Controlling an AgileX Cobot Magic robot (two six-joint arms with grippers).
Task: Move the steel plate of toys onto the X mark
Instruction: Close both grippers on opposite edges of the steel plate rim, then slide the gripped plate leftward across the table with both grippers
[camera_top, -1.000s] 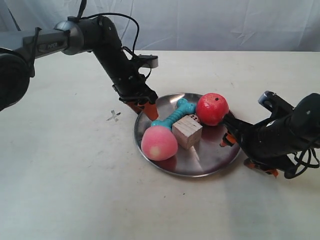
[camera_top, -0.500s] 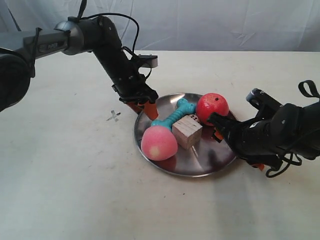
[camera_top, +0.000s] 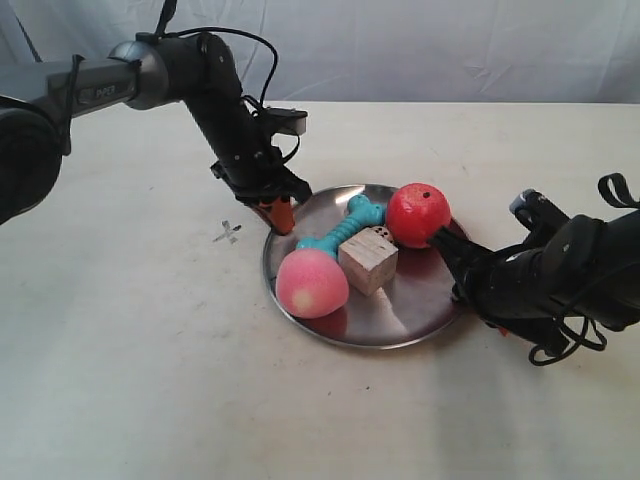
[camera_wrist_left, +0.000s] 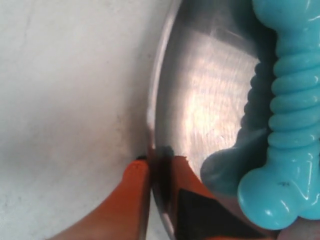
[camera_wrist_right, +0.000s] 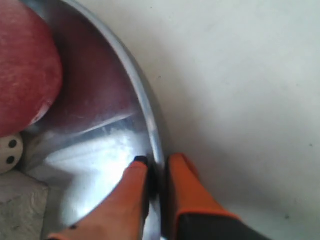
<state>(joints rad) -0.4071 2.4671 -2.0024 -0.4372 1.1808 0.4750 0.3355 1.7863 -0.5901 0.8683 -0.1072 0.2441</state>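
Item 1, target. The small dark grey hand-drawn X mark (camera_top: 228, 232) sits left of centre in the exterior view, uncovered, with nothing on it.

Item 2, left claw (camera_wrist_left: 152, 165). It is clenched on the upper-left rim of the round shiny steel plate (camera_top: 395, 315), one orange finger outside the rim and one inside, just beside the teal bone-shaped toy (camera_top: 343, 228).

Item 3, load. The plate lies at centre frame, right of the mark. Its left rim is near the mark but apart from it. On it, left to right, are a pink peach (camera_top: 312, 283), a pale wooden cube (camera_top: 368, 260), a tiny spotted die (camera_top: 381, 233) and a red apple (camera_top: 418, 215). Whether the plate is clear of the pale worktop (camera_top: 150, 380) cannot be told.

Item 4, right claw (camera_wrist_right: 157, 162). It is clenched on the right rim, with its fingers astride the rim near the apple.

Assessment. Both grips appear made. The transfer is not complete: the plate has to travel toward frame left until it covers the mark, then be set down and released.

Clearance. The worktop left of and below the mark is bare, so room is ample. The left arm occupies the upper left. The rim is low, so the apple and peach could roll if the plate tilts.
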